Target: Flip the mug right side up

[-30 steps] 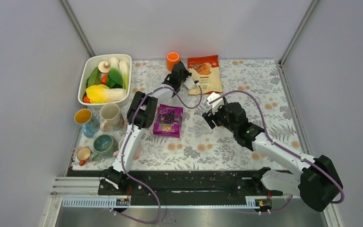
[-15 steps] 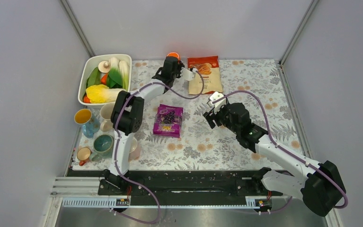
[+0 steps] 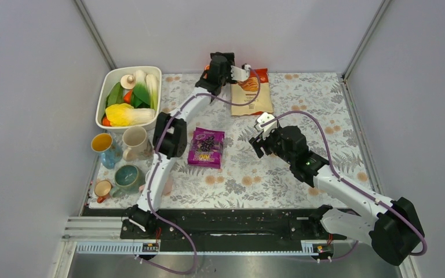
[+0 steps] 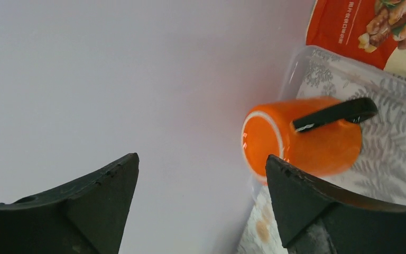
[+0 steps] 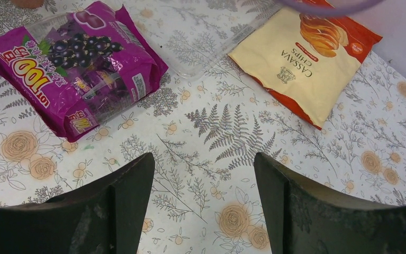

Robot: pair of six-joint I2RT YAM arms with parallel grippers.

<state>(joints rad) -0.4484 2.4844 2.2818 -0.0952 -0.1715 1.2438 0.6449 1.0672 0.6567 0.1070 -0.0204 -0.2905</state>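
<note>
The mug (image 4: 304,137) is orange with a black handle and stands against the back wall. Its mouth is on the clear plastic tray and its ringed base faces away from it. In the top view only an orange sliver of the mug (image 3: 207,68) shows behind the left wrist. My left gripper (image 4: 201,164) is open. The mug sits just beyond its right fingertip (image 4: 285,174), with nothing between the jaws. My right gripper (image 5: 203,161) is open over bare cloth mid-table, also seen in the top view as the right gripper (image 3: 256,141).
A cassava chips bag (image 3: 252,92) lies right of the mug, and a purple snack bag (image 3: 206,147) lies at the centre. A white tub (image 3: 105,87) of vegetables sits at the back left. Several cups (image 3: 134,142) stand along the left edge. The back wall is very close to the left gripper.
The left arm rose beside the mug by the wall, and its jaws went from shut to open. The right arm barely moved.
</note>
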